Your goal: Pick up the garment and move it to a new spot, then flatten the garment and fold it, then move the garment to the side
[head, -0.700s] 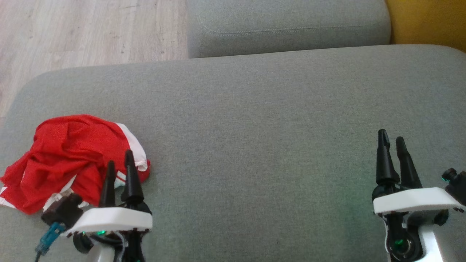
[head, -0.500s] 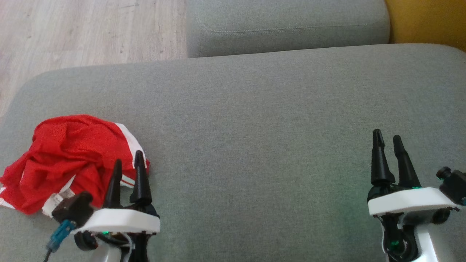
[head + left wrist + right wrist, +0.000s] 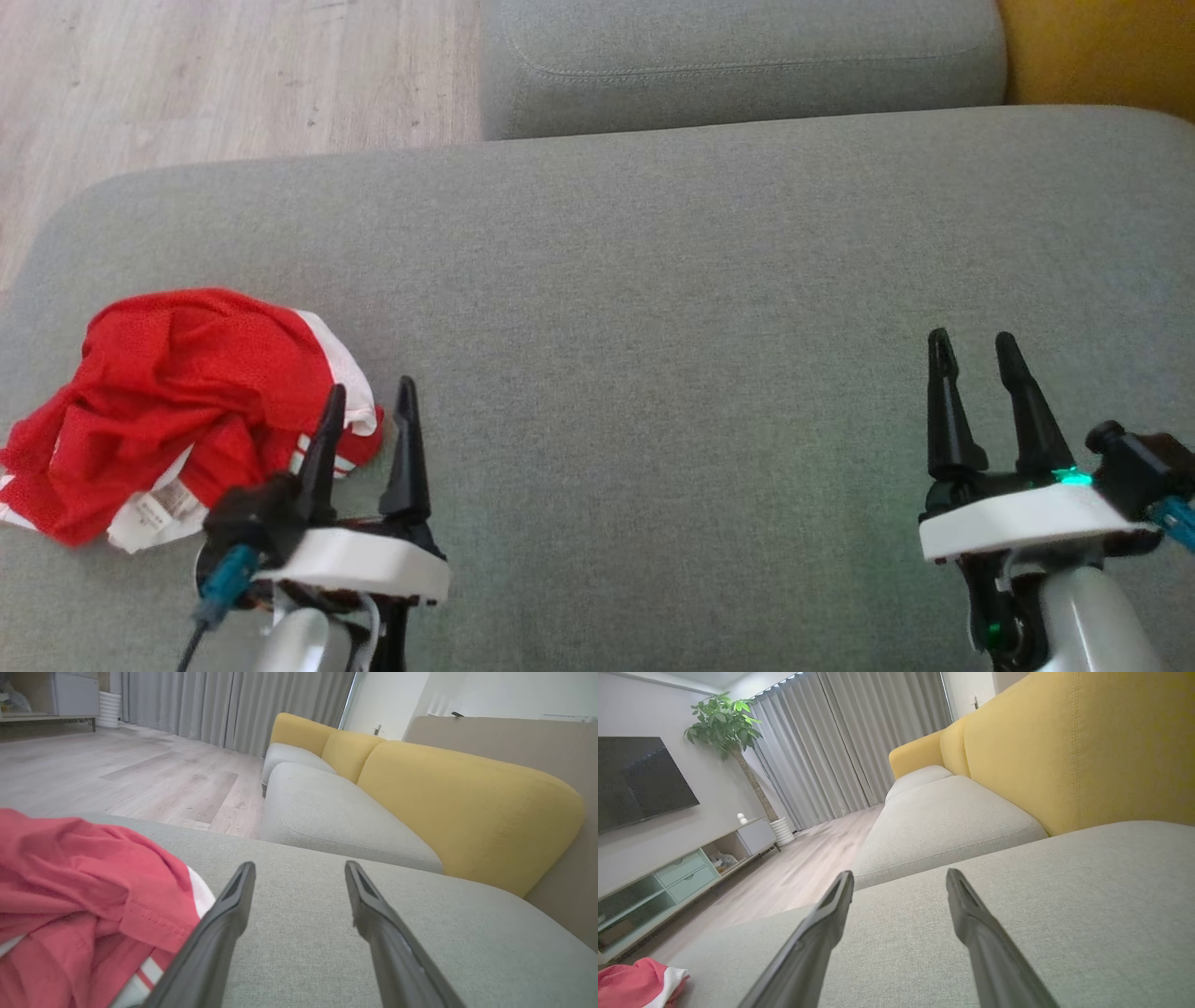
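Note:
A crumpled red garment [image 3: 177, 392] with white stripes and a white label lies on the grey sofa cushion [image 3: 653, 299] at the left. In the left wrist view the garment [image 3: 79, 891] fills the lower left, and in the right wrist view the garment [image 3: 637, 989] sits in the bottom left corner. My left gripper [image 3: 370, 396] stands open just right of the garment's near edge, nothing between its fingers [image 3: 299, 870]. Far to the right, my right gripper [image 3: 971, 340] is open over bare cushion, also empty [image 3: 899, 877].
A second grey seat cushion [image 3: 738, 65] lies beyond the one I work on, with yellow backrests [image 3: 467, 807] to the right. Wooden floor [image 3: 224, 75] lies past the cushion's far left edge. A TV stand [image 3: 682, 868], a plant and curtains stand across the room.
My left gripper has shifted right, off the garment's edge, and has turned. My right gripper has drifted left and turned. The garment has not moved.

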